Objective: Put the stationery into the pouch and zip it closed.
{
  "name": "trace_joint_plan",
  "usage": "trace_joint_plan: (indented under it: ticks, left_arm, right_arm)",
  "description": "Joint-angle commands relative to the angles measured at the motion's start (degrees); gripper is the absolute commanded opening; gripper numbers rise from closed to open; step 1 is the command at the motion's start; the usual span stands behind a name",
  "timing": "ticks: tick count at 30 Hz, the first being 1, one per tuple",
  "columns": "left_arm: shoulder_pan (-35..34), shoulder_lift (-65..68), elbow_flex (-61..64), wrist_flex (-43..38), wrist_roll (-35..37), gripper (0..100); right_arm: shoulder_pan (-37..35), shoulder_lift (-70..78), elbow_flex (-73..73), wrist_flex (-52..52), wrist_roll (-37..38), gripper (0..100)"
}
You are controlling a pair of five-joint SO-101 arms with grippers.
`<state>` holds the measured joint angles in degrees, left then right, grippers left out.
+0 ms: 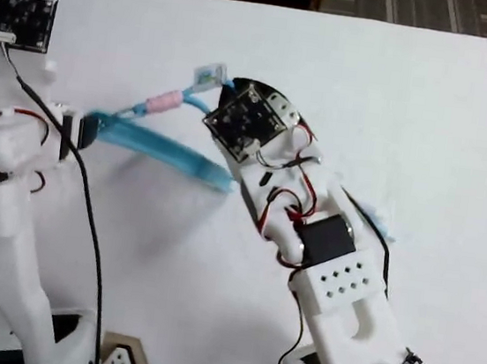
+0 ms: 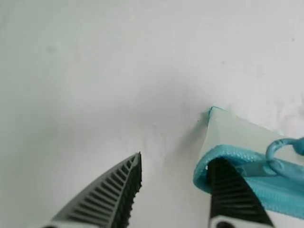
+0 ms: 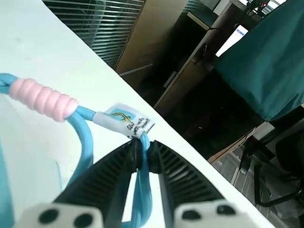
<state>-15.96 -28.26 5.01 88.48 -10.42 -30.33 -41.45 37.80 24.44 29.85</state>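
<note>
Our left arm point(image 1: 1, 205) stands at the left side, and our left gripper point(image 2: 178, 166) points down with its jaws spread wide apart. Our right arm point(image 1: 345, 292) stretches on a slant from the near edge toward the far left, wrist tipped down, and our right gripper point(image 3: 142, 147) has its jaws pinched tight on a cord point(image 3: 86, 137).

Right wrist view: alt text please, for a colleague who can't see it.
The right gripper is pinched shut on a turquoise cord loop right beside its small white printed tag. A pink ribbed sleeve sits farther along the cord, over the white table.
</note>
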Motion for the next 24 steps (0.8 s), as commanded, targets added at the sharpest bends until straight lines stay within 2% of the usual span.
trace_joint_plan:
  ticks: [1, 4, 9, 14, 18, 24]
  left_arm:
    - [1.36, 0.57, 2.20, -1.76, 0.26, 16]
    - [4.09, 0.48, 2.11, -4.13, 1.58, 1]
    - [7.34, 0.75, -3.87, -2.37, 9.85, 2]
    - [7.69, 0.92, -18.55, 6.42, 17.49, 2]
    - [7.34, 4.79, -30.42, 14.42, 19.52, 2]
    - [5.23, 6.46, -32.18, 14.24, 22.24, 2]
  right_arm:
    - [1.71, 0.04, -0.35, -0.57, 0.62, 1.7]
    - [3.38, 0.04, -0.35, -0.48, 0.62, 1.7]
    - [8.13, -0.57, -0.53, -0.48, 0.62, 1.7]
    - [12.70, -0.57, -0.70, -0.48, 0.62, 1.7]
    - [14.46, -0.57, -0.70, -0.48, 0.62, 1.7]
    - [16.57, -0.57, -0.70, -0.48, 0.18, 1.7]
